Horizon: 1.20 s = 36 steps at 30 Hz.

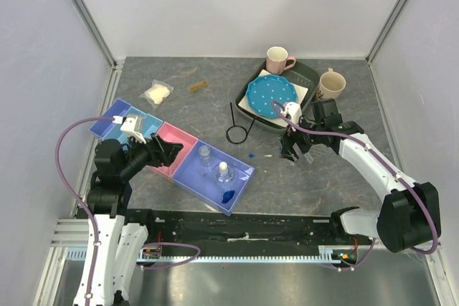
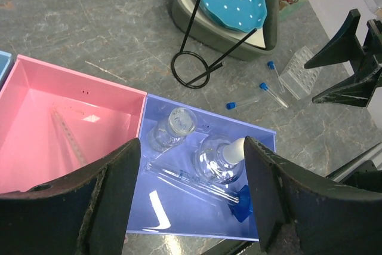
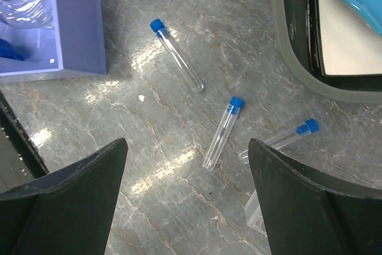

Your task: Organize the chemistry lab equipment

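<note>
One purple tray (image 3: pixel 80 28) sits left of your right gripper (image 3: pixel 186 171), the nearer tool, which gapes wide, holding nothing. Blue-capped tubes (image 3: pixel 176 56) lie loose on the table (image 3: pixel 179 219) between them. The middle tube (image 3: pixel 222 134) lies below the jaws, long axis crossing their closing line.

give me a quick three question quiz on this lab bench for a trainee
1. How many blue-capped tubes lie loose on the table beneath the right hand?
2. True or false: the black wire ring sits inside the pink bin.
3. Which bin holds the clear bottles? A pink, B purple, C blue.
Key: 1. three; 2. false, it lies on the table; 3. B, the purple bin.
</note>
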Tool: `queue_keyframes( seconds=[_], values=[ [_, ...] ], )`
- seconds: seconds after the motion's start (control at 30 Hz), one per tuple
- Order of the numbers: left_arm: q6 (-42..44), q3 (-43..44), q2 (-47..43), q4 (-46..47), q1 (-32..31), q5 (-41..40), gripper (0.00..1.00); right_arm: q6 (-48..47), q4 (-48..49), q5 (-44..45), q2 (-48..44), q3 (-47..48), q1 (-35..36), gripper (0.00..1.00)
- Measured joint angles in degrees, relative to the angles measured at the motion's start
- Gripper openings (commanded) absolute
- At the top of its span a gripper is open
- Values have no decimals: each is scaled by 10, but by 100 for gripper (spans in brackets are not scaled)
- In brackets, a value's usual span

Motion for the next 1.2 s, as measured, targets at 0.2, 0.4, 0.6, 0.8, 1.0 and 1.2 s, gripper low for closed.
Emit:
queue_keyframes(
  seconds=[0.2,0.4,0.6,0.8,1.0,1.2],
  values=[
    [0,-7,4,0,0,0,77,1,21,23,0,-19,0,85],
    [0,-8,4,1,0,5,77,-1,28,28,-2,-37,0,86],
    [0,-11,8,5,0,20,77,-3,37,24,-8,-40,0,86],
    [0,-13,18,5,0,23,77,-10,39,11,-17,-50,0,87],
    [0,-13,23,5,0,30,77,-12,39,1,-24,-56,0,88],
    [-3,-13,43,3,0,10,77,-14,42,-8,-24,-57,-7,88]
  ],
)
